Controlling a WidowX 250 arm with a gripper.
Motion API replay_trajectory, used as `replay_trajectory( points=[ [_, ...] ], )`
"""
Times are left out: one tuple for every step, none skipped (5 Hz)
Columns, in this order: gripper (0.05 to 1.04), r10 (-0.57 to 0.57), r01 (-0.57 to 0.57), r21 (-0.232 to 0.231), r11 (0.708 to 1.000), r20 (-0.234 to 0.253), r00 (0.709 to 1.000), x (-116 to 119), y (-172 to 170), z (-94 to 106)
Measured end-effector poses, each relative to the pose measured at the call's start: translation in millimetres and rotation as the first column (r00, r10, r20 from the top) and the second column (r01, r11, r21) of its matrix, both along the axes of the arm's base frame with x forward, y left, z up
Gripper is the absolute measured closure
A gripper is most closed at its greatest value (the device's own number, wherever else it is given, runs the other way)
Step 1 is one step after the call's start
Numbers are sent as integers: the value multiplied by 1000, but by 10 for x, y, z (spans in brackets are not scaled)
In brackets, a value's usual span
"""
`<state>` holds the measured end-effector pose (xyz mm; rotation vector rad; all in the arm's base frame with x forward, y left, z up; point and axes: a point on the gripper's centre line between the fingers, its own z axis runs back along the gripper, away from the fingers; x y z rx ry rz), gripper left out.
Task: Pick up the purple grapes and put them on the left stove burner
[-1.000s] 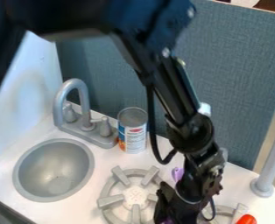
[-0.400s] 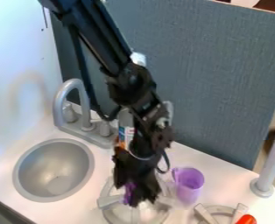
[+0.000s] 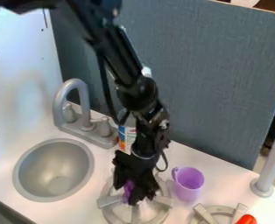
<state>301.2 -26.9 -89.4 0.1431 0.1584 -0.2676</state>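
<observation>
Purple object (image 3: 128, 188), partly hidden, gripped in black hand (image 3: 132, 195) over grey burner (image 3: 109, 201). Purple plastic cup (image 3: 188, 183) stands near, upright; round grey sink (image 3: 49, 168) at left of view.

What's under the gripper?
A burner is under the gripper, with something purple at the gripper's tip. The gripper hides the burner's far part; anything there is unseen.

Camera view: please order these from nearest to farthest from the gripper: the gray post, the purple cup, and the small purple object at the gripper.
1. Small purple object: nearest, held in the gripper.
2. Purple cup: on the counter, a little to the picture's right of the gripper.
3. Gray post: farthest, at the picture's right edge.
</observation>
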Motion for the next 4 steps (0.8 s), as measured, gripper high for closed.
replay_trajectory(
  points=[
    [415,-3,2,-10,1000,-29,1000,36,-39,-85],
    [342,1,-1,-1,1000,-49,999,30,-77,-102],
    [108,44,-43,10,999,-64,997,-81,-55,-62],
    [81,85,-86,-48,995,-19,996,-161,6,299]
  ],
)
